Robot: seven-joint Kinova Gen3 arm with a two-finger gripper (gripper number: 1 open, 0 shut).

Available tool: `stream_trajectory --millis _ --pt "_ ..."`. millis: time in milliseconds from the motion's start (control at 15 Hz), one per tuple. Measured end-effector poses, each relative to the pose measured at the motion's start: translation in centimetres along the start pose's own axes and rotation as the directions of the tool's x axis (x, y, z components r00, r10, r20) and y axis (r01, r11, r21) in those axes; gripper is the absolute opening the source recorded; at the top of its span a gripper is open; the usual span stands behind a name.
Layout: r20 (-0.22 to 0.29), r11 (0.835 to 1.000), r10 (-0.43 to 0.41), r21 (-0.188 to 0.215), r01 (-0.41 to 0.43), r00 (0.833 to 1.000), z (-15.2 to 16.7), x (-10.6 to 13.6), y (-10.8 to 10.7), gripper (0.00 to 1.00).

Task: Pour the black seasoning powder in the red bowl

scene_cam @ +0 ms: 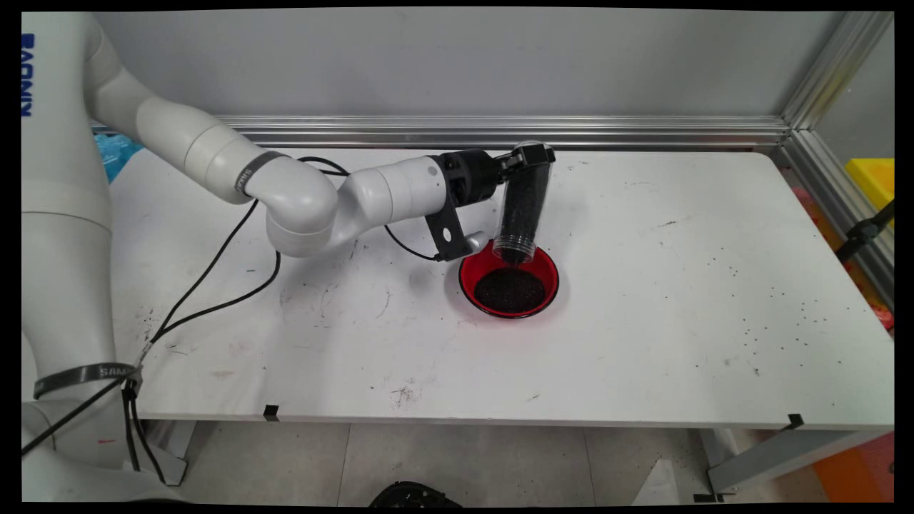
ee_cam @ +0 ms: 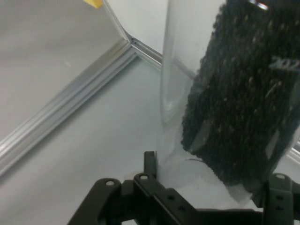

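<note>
My gripper (scene_cam: 532, 155) is shut on a clear plastic cup (scene_cam: 523, 207) that is tipped mouth-down, almost upside down, over a red bowl (scene_cam: 550, 275). The cup holds dark granules, and a heap of the same dark granules (scene_cam: 509, 289) lies in the bowl. The cup's mouth hangs just above the bowl's far rim. In the hand view the clear cup (ee_cam: 225, 93) fills the right side, dark grains packed against its wall, with the gripper (ee_cam: 211, 206) linkage at the bottom edge.
The white table (scene_cam: 678, 285) has scattered dark specks on its right part. An aluminium rail (scene_cam: 500, 132) runs along the back wall and down the right side. Black cables (scene_cam: 214, 271) trail from the arm across the table's left. A yellow bin (scene_cam: 875, 178) sits beyond the right rail.
</note>
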Motion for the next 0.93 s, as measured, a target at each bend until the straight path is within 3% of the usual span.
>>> stream_trajectory --millis 933 --pt "0.010 0.989 0.111 0.093 -0.112 0.994 1.0 1.1 0.4 0.00"
